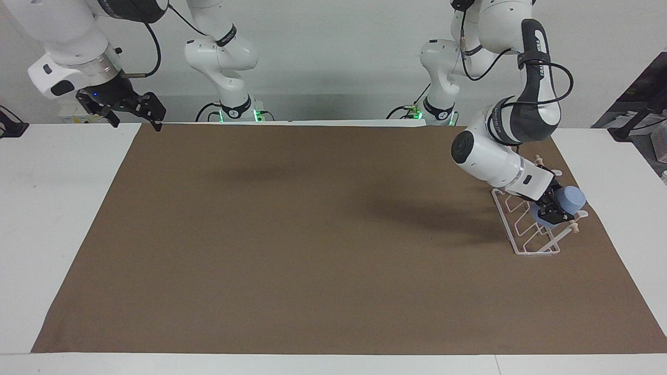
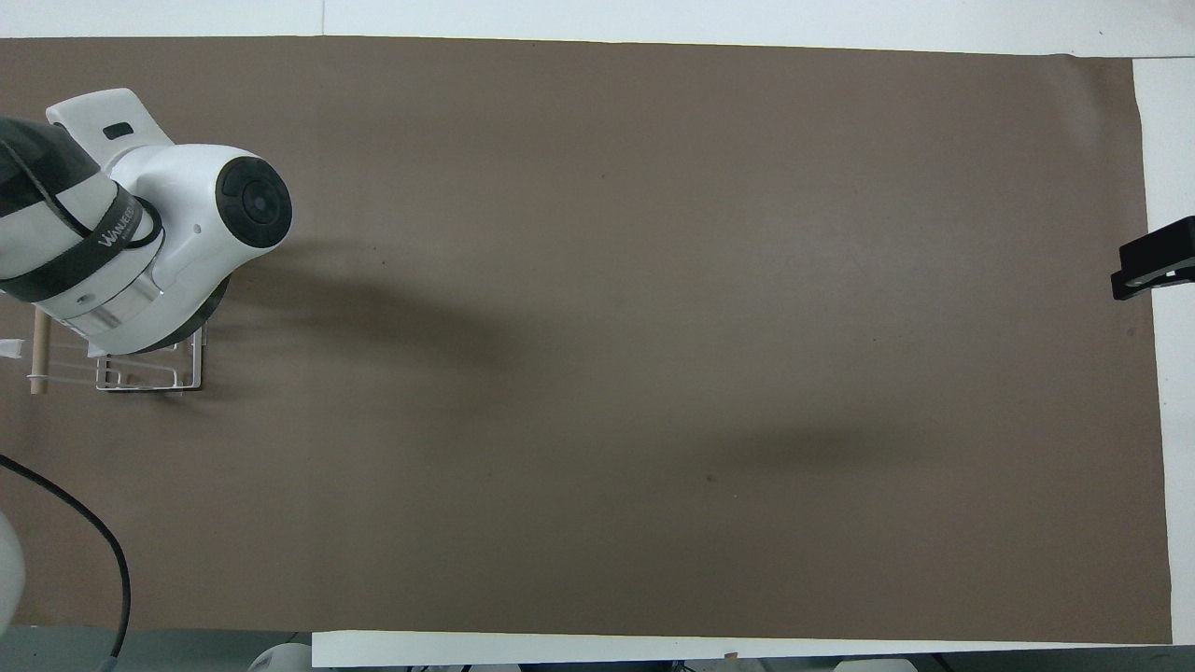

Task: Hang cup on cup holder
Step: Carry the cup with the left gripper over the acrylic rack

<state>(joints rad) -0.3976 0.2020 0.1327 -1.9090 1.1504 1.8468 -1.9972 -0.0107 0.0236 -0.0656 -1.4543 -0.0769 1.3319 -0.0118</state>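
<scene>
The light-blue cup (image 1: 569,199) lies tilted on its side over the white wire cup holder (image 1: 525,232), which stands on the brown mat at the left arm's end of the table. The cup's rim end is low among the prongs, beside the wooden dowel (image 1: 573,226). My left gripper (image 1: 551,210) is shut on the cup near its rim. In the overhead view the left arm (image 2: 140,252) hides the cup and most of the cup holder (image 2: 149,373). My right gripper (image 1: 133,108) waits open and empty in the air at the right arm's end.
A brown mat (image 1: 312,234) covers most of the white table (image 1: 52,208). A black cable (image 2: 103,551) curves in over the mat's near corner at the left arm's end. The right gripper's tip (image 2: 1153,269) shows at the mat's edge.
</scene>
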